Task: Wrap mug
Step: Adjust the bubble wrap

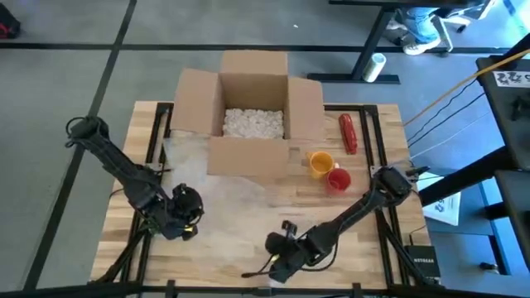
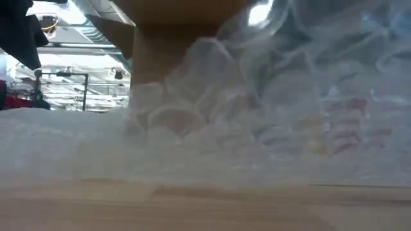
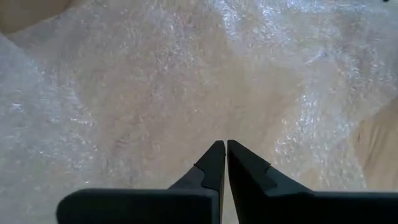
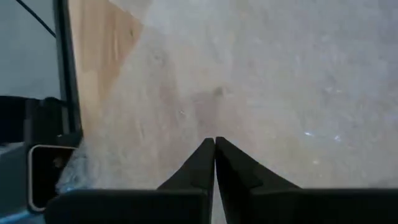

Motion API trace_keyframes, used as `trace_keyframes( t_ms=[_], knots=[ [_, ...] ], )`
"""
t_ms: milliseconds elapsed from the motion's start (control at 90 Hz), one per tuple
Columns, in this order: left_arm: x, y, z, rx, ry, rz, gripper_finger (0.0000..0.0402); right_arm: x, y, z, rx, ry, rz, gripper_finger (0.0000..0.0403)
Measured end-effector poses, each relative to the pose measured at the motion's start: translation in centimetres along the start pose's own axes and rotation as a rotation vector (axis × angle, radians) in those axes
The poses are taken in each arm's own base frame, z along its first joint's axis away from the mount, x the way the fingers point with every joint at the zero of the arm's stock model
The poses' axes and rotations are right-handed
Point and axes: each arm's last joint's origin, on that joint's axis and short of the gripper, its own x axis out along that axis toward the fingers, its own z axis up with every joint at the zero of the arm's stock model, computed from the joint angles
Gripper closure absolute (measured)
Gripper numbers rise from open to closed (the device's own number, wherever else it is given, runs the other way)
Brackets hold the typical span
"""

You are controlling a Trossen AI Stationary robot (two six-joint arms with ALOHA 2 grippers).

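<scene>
A sheet of bubble wrap [image 1: 228,194] is spread flat on the wooden bench [image 1: 364,228], just in front of an open cardboard box [image 1: 248,116] that is filled with white packing peanuts [image 1: 252,122]. A yellow mug [image 1: 320,162] and a red mug [image 1: 338,180] are seen touching each other to the right of the box, off the wrap, with a red bottle [image 1: 348,132] lying just beyond them near the bench's far right corner.

The left gripper [image 1: 189,217] is held low over the near left part of the wrap; in the left wrist view its fingers [image 3: 212,165] are seen pressed together above the wrap, with nothing between them. The right gripper [image 1: 277,263] is placed at the near edge of the bench, over the wrap's near right border; its fingers [image 4: 205,163] are likewise closed on nothing. In the low view, the wrap fills most of the picture and the mugs are seen only as blurred colours through it.
</scene>
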Motion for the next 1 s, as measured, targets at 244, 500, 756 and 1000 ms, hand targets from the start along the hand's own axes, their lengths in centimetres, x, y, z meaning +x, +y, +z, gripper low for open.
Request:
trace_keyframes(
  t_ms=[244, 500, 756, 1000],
  knots=[
    [0.8, -1.2, -1.2, 0.033, 0.022, -0.001, 0.0402, 1.8, -0.6, -1.5, 0.018, 0.113, -0.05, 0.0403],
    [2.0, -1.9, -2.3, 0.02, 0.049, 0.026, 0.0402, 1.1, -2.3, -2.7, 0.038, 0.247, -0.236, 0.0403],
    [3.2, -2.6, -2.9, 0.012, 0.058, 0.044, 0.0402, 0.5, -3.4, -3.3, 0.003, 0.308, -0.355, 0.0403],
    [4.2, -2.6, -3.5, 0.007, 0.076, 0.092, 0.0402, -0.1, -4.3, -4.0, -0.002, 0.443, -0.429, 0.0403]
  ],
)
